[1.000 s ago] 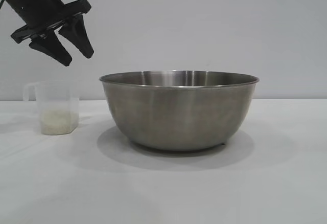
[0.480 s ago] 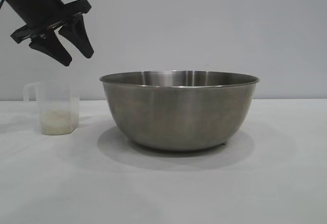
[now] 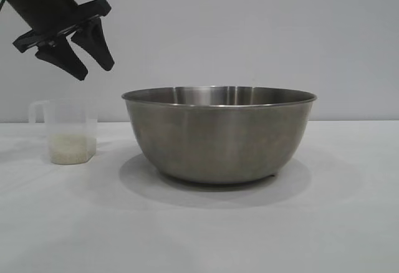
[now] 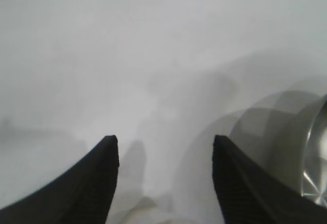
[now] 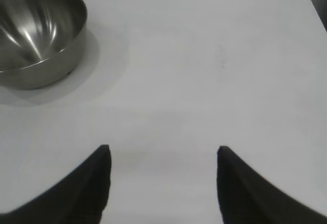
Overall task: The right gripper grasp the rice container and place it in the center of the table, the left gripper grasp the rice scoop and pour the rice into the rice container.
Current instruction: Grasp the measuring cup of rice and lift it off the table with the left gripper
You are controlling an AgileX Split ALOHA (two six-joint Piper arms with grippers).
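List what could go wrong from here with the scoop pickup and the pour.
1. The rice scoop is light, clear plastic; the open left pincer, hovering above it, could knock it over and spill the rice.
2. The rice container stands close beside the scoop, so the lifted scoop might clip its rim.
3. The open right pincer holds nothing, so nothing steadies the container.

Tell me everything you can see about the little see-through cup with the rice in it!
The rice scoop is a small cup of cloudy, see-through plastic with a handle on its side and an angled base. It stands upright on the white table, left of the big steel bowl and apart from it. A pale layer of rice fills its bottom part. Nothing grips it: the left gripper hangs open in the air above it.
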